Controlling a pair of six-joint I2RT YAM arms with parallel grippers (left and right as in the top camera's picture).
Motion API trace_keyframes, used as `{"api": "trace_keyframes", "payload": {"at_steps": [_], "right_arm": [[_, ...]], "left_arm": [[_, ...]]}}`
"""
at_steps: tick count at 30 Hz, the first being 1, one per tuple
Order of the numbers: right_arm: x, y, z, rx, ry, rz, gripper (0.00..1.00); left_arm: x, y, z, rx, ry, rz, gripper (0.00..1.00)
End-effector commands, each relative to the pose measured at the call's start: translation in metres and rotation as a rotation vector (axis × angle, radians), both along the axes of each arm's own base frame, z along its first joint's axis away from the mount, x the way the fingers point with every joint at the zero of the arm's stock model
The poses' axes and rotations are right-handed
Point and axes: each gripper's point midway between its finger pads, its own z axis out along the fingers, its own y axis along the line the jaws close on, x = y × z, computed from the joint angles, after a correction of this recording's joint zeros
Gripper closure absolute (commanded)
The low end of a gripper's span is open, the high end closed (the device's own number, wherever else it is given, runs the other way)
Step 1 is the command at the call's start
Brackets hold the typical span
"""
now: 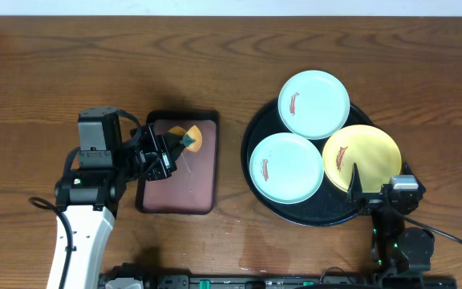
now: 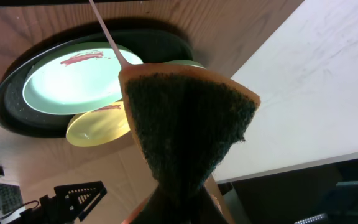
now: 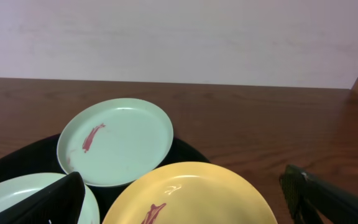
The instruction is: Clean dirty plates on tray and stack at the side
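Three dirty plates lie on the round black tray [image 1: 257,128]: a mint plate [image 1: 314,103] at the back, a mint plate [image 1: 286,167] at the front left, and a yellow plate [image 1: 361,157] at the front right. Each has a reddish smear. My left gripper [image 1: 173,151] is shut on an orange sponge with a dark green scrub face [image 1: 189,140], held over the maroon tray, left of the round tray. In the left wrist view the sponge [image 2: 185,124] fills the middle. My right gripper [image 1: 381,178] is open and empty at the yellow plate's [image 3: 191,199] near edge.
A rectangular black-rimmed maroon tray [image 1: 199,189] lies left of the round tray, under the sponge. Dark-brown wood tabletop [image 1: 95,64] surrounds both trays. A pale wall [image 3: 179,37] stands behind the table's far edge.
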Motion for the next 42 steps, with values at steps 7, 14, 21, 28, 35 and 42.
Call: {"api": "trace_keyframes", "payload": {"at_steps": [7, 14, 21, 28, 35, 42], "right_arm": [[0.0000, -0.0020, -0.0015, -0.009, 0.001, -0.009, 0.01], [0.0000, -0.0020, -0.0015, -0.009, 0.001, -0.009, 0.01], [0.0000, -0.0020, -0.0015, -0.009, 0.001, -0.009, 0.01], [0.0000, -0.0020, -0.0015, -0.009, 0.001, -0.009, 0.01], [0.0000, -0.0020, -0.0015, -0.009, 0.001, -0.009, 0.01], [0.0000, -0.0020, -0.0015, -0.009, 0.001, -0.009, 0.01]], "left_arm": [[0.0023, 0.0006, 0.0097, -0.007, -0.026, 0.000, 0.92], [0.0025, 0.0006, 0.0094, -0.007, -0.024, 0.001, 0.92], [0.0028, 0.0012, 0.0091, -0.004, -0.024, 0.004, 0.92], [0.0049, 0.0051, 0.0068, 0.022, -0.029, 0.020, 0.93], [0.0049, 0.0051, 0.0068, 0.022, -0.029, 0.020, 0.92], [0.0049, 0.0051, 0.0068, 0.022, -0.029, 0.020, 0.92]]}}
